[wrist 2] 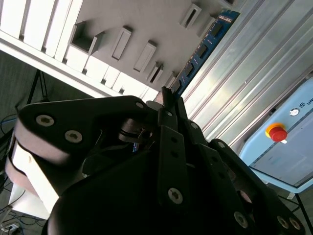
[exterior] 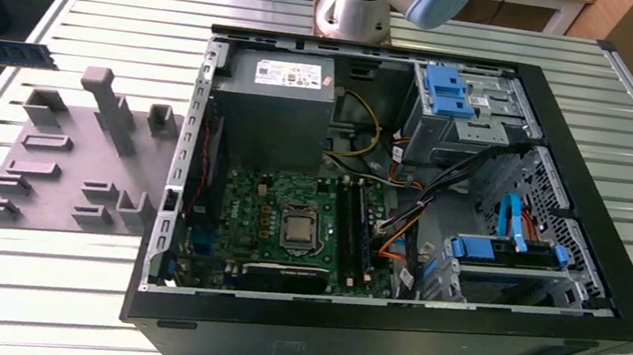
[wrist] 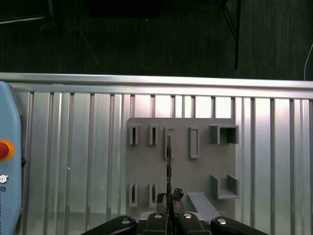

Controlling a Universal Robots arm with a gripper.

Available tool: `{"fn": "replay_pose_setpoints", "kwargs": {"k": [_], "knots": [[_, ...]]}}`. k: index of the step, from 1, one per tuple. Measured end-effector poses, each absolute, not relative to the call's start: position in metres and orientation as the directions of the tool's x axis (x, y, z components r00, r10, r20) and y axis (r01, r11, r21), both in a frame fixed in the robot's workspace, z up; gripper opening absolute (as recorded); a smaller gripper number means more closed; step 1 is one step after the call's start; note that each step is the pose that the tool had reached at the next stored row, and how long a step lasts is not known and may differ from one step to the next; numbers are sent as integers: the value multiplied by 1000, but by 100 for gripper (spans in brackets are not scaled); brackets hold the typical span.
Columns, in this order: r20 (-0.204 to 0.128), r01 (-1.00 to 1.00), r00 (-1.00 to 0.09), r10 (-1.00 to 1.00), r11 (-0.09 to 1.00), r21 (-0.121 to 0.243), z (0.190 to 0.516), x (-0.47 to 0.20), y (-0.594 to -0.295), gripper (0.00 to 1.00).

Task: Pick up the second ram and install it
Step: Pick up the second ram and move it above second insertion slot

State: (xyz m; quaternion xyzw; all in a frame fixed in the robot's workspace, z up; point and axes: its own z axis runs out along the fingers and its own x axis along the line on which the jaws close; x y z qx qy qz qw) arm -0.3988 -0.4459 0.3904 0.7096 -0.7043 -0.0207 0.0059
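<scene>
The second ram (wrist 2: 205, 46) is a thin blue-green stick with black chips, and my gripper (wrist 2: 168, 98) is shut on one end of it. In the first wrist view the ram (wrist: 168, 161) is seen edge-on, sticking out from between the black fingers (wrist: 159, 215) over the grey slotted fixture plate (wrist: 200, 166). In the exterior view the ram (exterior: 14, 53) hangs in the air at the far left, above and beyond the fixture plate (exterior: 61, 162). The open computer case (exterior: 394, 335) holds the green motherboard (exterior: 274, 218) with its long black slots (exterior: 357, 229).
The ribbed metal table (exterior: 130, 6) carries the case and fixture. A pale blue box with a red button (wrist 2: 277, 132) lies on the table beside the fixture, also in the first wrist view (wrist: 4, 149). The table's edge (wrist: 146, 78) drops to dark floor. The arm's base (exterior: 358, 4) stands behind the case.
</scene>
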Motion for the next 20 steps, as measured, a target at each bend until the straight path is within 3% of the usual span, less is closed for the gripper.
{"fn": "replay_pose_setpoints", "kwargs": {"k": [20], "knots": [[-21, -999, 7, -1000, -8, 37, 390, -392, -446, 14]]}}
